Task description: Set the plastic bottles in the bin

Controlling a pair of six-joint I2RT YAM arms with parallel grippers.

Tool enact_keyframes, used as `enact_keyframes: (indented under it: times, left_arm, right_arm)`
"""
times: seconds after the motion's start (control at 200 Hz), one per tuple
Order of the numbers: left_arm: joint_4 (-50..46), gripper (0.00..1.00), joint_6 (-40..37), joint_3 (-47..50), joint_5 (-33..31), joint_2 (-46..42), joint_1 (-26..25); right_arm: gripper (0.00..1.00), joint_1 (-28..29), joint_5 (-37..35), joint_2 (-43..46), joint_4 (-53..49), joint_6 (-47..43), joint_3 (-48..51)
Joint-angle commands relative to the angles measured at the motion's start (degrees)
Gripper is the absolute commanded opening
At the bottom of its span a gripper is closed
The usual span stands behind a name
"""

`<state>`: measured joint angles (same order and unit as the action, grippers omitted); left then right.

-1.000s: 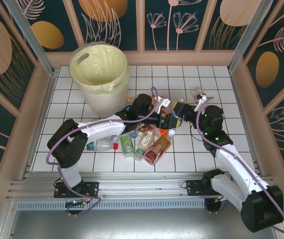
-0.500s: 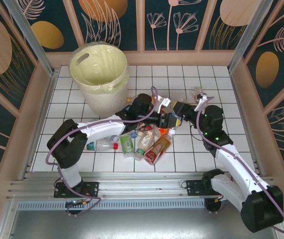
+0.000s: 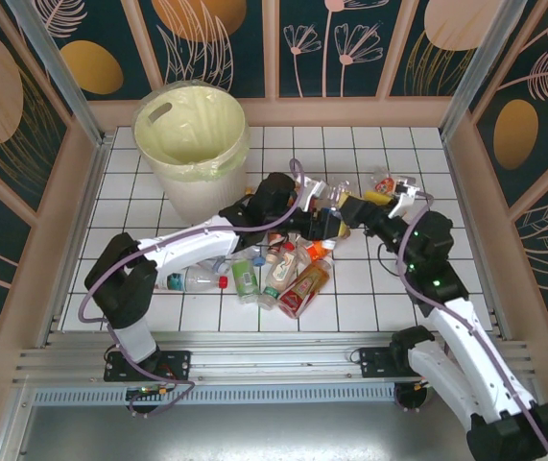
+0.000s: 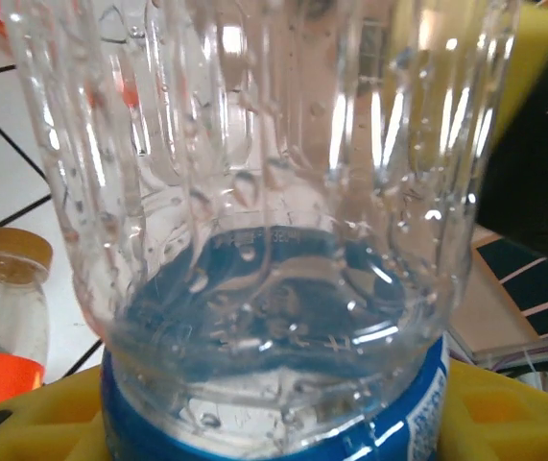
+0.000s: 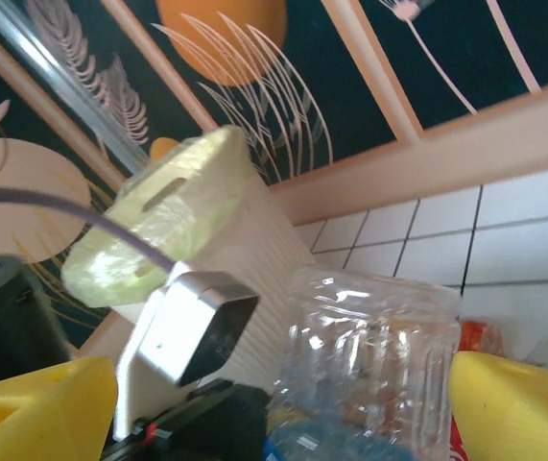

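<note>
Clear ribbed plastic bottle w/ blue label (image 4: 274,240) is sitting clamped betw. left gripper's (image 3: 322,224) yellow pads (image 4: 504,413), just beside heap of small labelled bottles (image 3: 281,274) on white tiled table (image 3: 379,144). Right gripper (image 5: 283,384) is holding jaws wide apart just clear of same bottle. Big round cream-yellow bin (image 3: 189,195) is standing well apart, far left.

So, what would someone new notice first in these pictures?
The big cream bin stands at the far left, and a heap of small bottles lies on the white tiles in the middle. Over the heap's far edge, the left gripper holds a clear bottle with a blue label.
</note>
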<state>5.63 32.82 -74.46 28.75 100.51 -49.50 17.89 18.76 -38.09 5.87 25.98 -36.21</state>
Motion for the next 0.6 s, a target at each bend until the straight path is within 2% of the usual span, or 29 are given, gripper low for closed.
enact_keyframes:
  times: [0.0,0.215,0.31,0.47,0.595]
  left_arm:
    - [-7.33,0.5,-4.92,-5.3,-3.53,-1.99,0.57]
    - [-19.12,0.52,-11.58,-15.51,-10.25,-3.76,2.36]
    - [-23.52,0.52,-14.84,-20.41,-15.45,-3.64,3.53]
    - [-27.1,0.52,-17.5,-26.52,-18.66,-3.79,7.1]
    - [-33.93,0.52,-21.32,-34.17,-24.05,-2.71,8.96]
  right_arm:
    - [0.91,-0.13,5.82,3.13,-7.02,-7.68,-4.84]
    - [0.93,-0.05,16.39,5.75,-15.56,-13.72,-11.15]
    - [0.94,-0.11,20.12,7.0,-14.69,-14.36,-11.5]
    - [0.96,0.0,25.32,7.24,-12.47,-13.87,-11.51]
    - [0.97,-0.04,25.76,6.96,-10.84,-12.94,-11.45]
